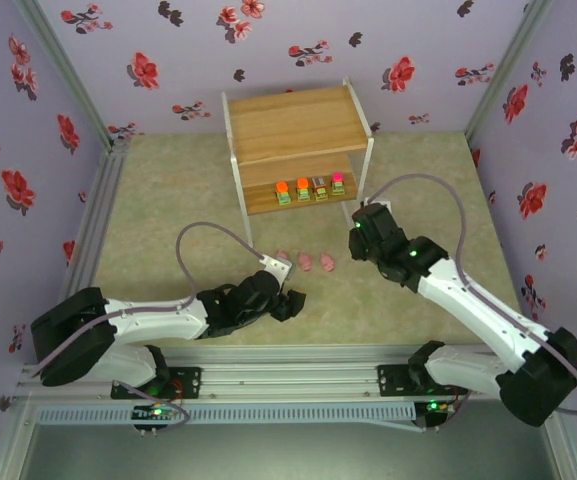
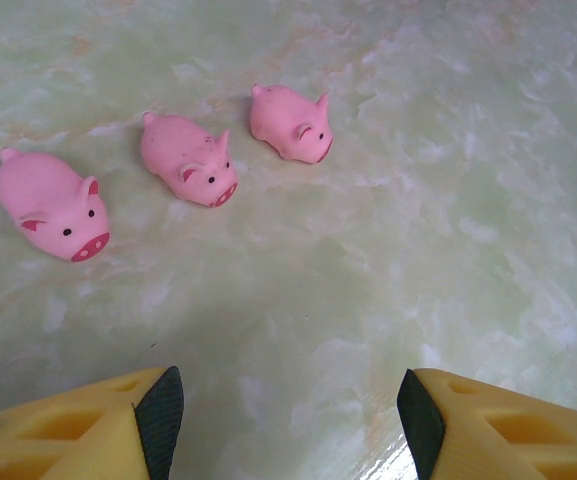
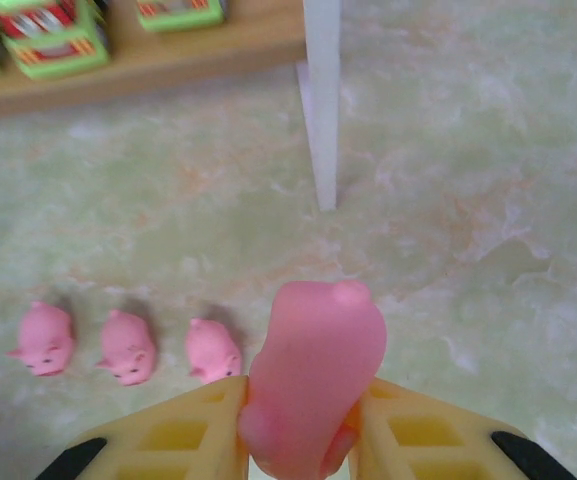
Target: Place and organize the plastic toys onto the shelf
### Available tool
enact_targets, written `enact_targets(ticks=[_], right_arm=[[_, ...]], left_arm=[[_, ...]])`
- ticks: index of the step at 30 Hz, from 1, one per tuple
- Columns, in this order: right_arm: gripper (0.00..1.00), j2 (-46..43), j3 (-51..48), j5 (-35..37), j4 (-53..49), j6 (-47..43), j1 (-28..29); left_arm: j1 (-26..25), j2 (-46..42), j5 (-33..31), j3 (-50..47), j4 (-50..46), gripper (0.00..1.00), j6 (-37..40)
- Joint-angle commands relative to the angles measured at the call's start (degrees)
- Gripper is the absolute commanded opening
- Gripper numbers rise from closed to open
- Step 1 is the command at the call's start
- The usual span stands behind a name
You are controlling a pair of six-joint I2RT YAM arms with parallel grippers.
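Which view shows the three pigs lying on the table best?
Left wrist: the three pigs sit close, sharp, faces and snouts readable. Right wrist shows them small and soft at lower left, beside the held pig. Top external shows small pink blobs in front of the shelf.

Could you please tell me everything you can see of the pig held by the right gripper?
The pig is plain pink, smooth and rubbery-looking, with a rounded body and a small bump at its upper end. It sits lengthwise between the right gripper's yellow fingers, which pinch its sides. It seems lifted off the table, not far from a white shelf leg. Its face cannot be made out.
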Motion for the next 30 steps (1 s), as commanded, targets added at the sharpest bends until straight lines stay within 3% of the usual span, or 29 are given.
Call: enact_targets(ticks=[1, 11, 30], right_arm=[[0.28, -2.3, 4.3, 1.8, -4.8, -1.3, 0.8], [0.29, -1.5, 16.4, 4.6, -8.5, -6.0, 1.5], [0.30, 13.8, 44.7, 5.7, -12.2, -18.0, 0.9]], left_arm=[[-0.3, -0.3, -0.1, -0.2, -0.1, 0.63, -0.2], [-0.3, -1.9, -0.2, -0.6, -0.6, 0.63, 0.1], [-0.3, -7.0, -1.0, -2.1, -4.1, 0.63, 0.6]])
